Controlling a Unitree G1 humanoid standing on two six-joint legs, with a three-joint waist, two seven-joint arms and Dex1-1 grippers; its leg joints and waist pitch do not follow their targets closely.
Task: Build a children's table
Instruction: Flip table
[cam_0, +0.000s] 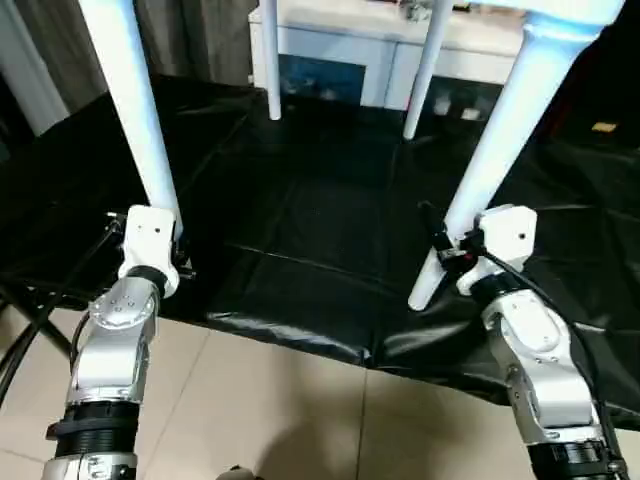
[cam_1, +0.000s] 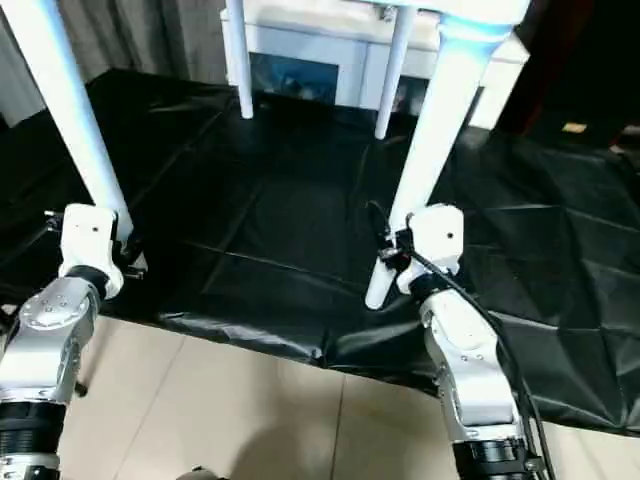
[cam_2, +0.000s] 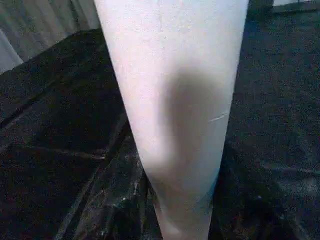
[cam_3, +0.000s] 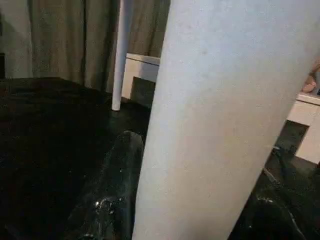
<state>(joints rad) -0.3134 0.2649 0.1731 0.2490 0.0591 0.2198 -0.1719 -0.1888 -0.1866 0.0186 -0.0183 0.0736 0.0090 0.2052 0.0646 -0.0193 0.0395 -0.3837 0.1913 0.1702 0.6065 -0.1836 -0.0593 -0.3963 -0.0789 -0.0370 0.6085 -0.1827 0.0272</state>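
**Assembled table being held by its two near legs**

The children's table is being kept upright on its four legs, which suggests that assembly is finished and that the table is now being positioned. Each near leg is being gripped low down, close to its foot, probably so that both feet can be steered onto the black sheet while the top stays level.

The left near leg is being held in the jaws of the left gripper; it is rising steeply out of those jaws. The right near leg is being held in the jaws of the right gripper, with its foot showing just below the jaws, at or just above the sheet near its front edge. Both sets of jaws are standing partly closed, each at the width of the leg between them.

The two far legs are being seen well beyond the jaws, their feet down on the sheet just in front of a white cabinet. With the far feet grounded, the table is probably being pivoted or lowered on them. The sheet is presumably being used to protect the tiled floor, which is showing behind the jaws, around the silver forearms.
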